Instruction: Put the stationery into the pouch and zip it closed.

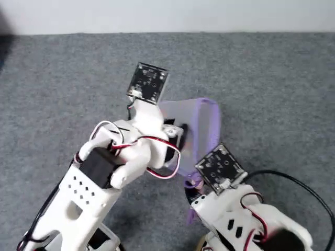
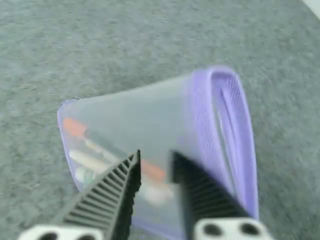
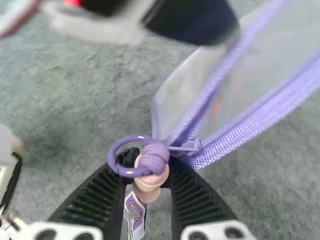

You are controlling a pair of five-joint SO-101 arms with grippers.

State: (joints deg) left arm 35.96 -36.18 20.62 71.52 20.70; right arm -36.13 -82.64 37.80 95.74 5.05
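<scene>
A clear pouch [image 1: 196,117] with a purple zip is held up above the grey mat, its mouth bowed open. Through its wall in the left wrist view I see stationery [image 2: 92,160]: an orange piece and white pens inside the pouch [image 2: 150,115]. My left gripper [image 2: 155,161] is over the pouch's closed half, open by a narrow gap, with both fingers on the near side of the plastic. My right gripper [image 3: 147,172] is at the pouch's [image 3: 260,65] near corner, shut on the zipper pull [image 3: 132,155], a purple ring with a knotted cord. The zip is open from there outward.
The grey mat [image 1: 272,68] runs free on all sides of the pouch, with a white wall [image 1: 167,15] at the back. A black cable [image 1: 303,185] curves beside the arm at the front right. The other arm's body [image 1: 104,172] covers the front left.
</scene>
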